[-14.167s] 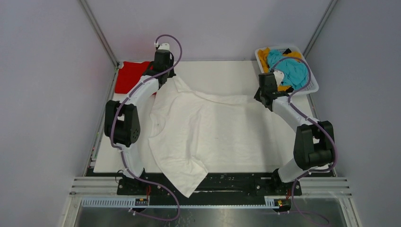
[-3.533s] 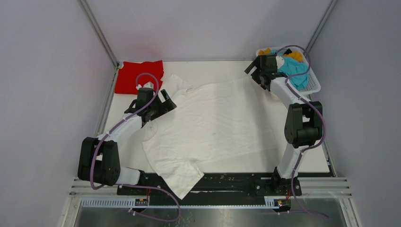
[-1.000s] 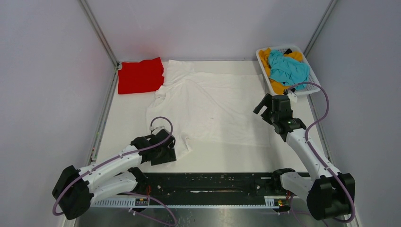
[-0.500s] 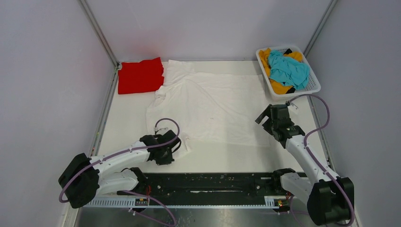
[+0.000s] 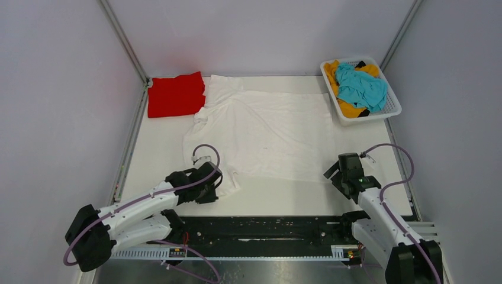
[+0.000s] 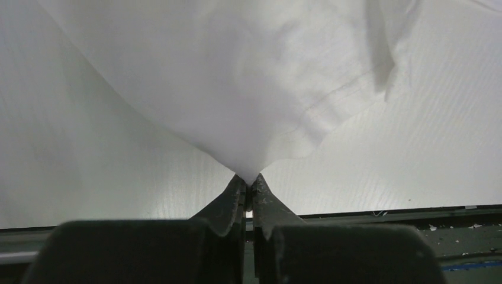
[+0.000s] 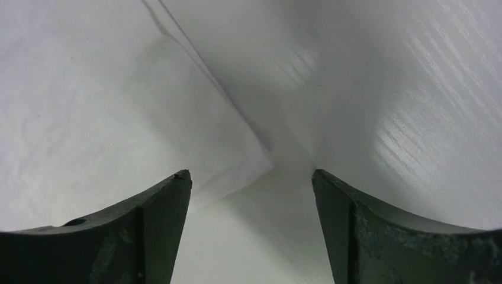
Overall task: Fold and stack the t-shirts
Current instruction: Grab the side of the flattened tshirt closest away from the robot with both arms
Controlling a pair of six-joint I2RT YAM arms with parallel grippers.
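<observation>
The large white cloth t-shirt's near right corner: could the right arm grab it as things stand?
Probably yes. The right gripper is open, and the corner of the large white cloth t-shirt lies flat just ahead, in line with the gap between its jaws. Nothing seems to block the way.

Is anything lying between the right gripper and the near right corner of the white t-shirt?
Nothing visible does. In the right wrist view the right gripper has its fingers open over the bare table. The corner of the white t-shirt lies flat just ahead of the fingertips, with no other object in between.
</observation>
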